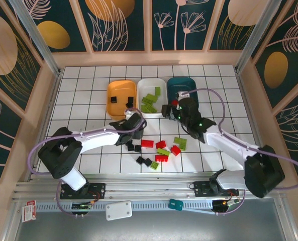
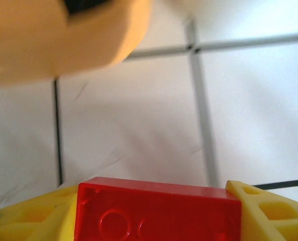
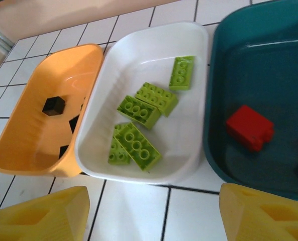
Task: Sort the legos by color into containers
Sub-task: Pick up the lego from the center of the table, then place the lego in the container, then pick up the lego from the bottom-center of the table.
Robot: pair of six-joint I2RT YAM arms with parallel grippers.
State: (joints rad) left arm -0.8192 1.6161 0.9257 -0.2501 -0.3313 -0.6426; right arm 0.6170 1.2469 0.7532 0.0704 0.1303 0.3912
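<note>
Left tool (image 2: 156, 223) | clamped on red brick (image 2: 154, 201) | right tool (image 3: 151, 216) | parted, empty

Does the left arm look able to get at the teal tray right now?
Probably not cleanly. The right gripper hangs open just before the near left corner of the teal tray, right where the left gripper, closed round a red brick, would come in past the white tray.
</note>
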